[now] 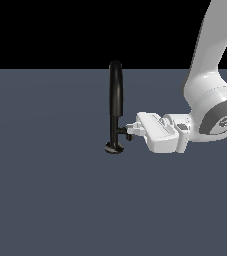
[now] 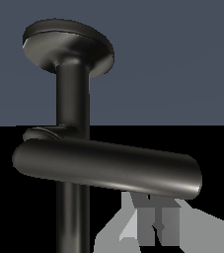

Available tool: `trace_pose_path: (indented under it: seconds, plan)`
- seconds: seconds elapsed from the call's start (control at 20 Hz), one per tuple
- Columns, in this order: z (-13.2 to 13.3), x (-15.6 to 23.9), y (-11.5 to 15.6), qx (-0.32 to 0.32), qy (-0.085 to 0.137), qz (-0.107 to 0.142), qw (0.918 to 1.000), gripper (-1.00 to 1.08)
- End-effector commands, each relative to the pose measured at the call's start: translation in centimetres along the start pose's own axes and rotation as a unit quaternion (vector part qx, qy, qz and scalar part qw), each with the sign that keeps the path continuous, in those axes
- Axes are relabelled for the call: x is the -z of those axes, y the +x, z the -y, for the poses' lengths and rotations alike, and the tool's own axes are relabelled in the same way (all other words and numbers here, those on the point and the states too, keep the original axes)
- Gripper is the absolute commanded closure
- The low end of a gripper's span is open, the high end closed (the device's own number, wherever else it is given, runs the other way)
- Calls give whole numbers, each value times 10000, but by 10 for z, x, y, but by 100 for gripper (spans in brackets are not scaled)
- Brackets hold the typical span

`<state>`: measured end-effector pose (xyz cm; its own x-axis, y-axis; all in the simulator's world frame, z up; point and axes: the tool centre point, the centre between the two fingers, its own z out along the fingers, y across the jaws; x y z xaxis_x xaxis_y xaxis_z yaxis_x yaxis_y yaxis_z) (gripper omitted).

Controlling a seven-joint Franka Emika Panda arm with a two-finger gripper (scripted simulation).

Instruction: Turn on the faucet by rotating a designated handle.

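Observation:
The faucet is a tall, glossy black tap with a narrow arched spout, standing on a small round base disc. Its handle is a short black lever branching off the lower stem toward the exterior view's right. My gripper lies level with the handle, its fingertips right at the lever's end; the jaws look closed together and hold nothing. In the wrist view the handle runs across the stem, the base disc lies beyond, and grey fingers sit just beside the lever.
A flat dark grey-blue floor lies all around the faucet. My white arm comes down from the upper part of the exterior view's right.

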<state>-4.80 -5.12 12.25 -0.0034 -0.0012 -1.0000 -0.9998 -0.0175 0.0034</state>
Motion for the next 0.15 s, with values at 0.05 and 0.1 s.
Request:
trace_pose_path:
  seconds: [0.05, 0.1]
  plan:
    - [-18, 0, 36, -177, 20, 6, 9998, 108]
    - [-18, 0, 36, -177, 20, 6, 9998, 108]
